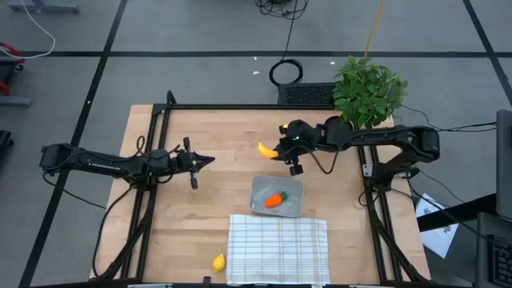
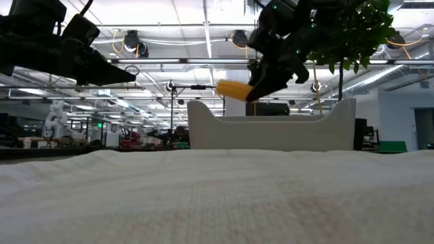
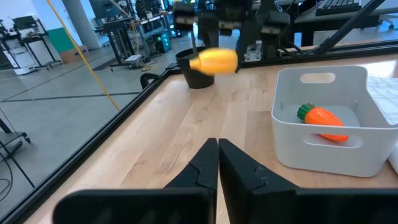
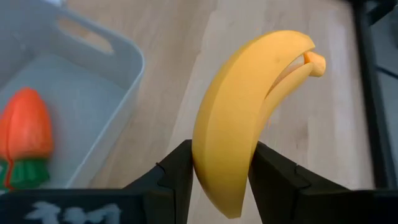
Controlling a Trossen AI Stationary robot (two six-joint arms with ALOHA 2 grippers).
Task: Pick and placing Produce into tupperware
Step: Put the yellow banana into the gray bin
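The right end effector (image 1: 282, 149) is gripping the banana (image 1: 266, 150), its two fingers pressing on the fruit's sides partway open, as the right wrist view shows. It is holding the banana above the bench (image 1: 224, 144), clear of the wood, just beyond the tub and well left of the plant (image 1: 368, 90). The banana's long axis is running outward from the fingers, toward the left in the high view, with its curved tip free.

The tub (image 1: 277, 196) is lying nearer than the banana and slightly to the right, just beside the cloth (image 1: 278, 248); the carrot (image 1: 275, 199) is already lying inside it. So the coming move is likely a short carry toward the near side and a lowering over the tub's rim, and the right arm is plainly the nearer one for this.

The left end effector (image 1: 210, 160) is hanging over the bench's left half with its fingers closed and empty. The lemon (image 1: 218, 262) is sitting at the near edge, left of the cloth, well apart from both arms
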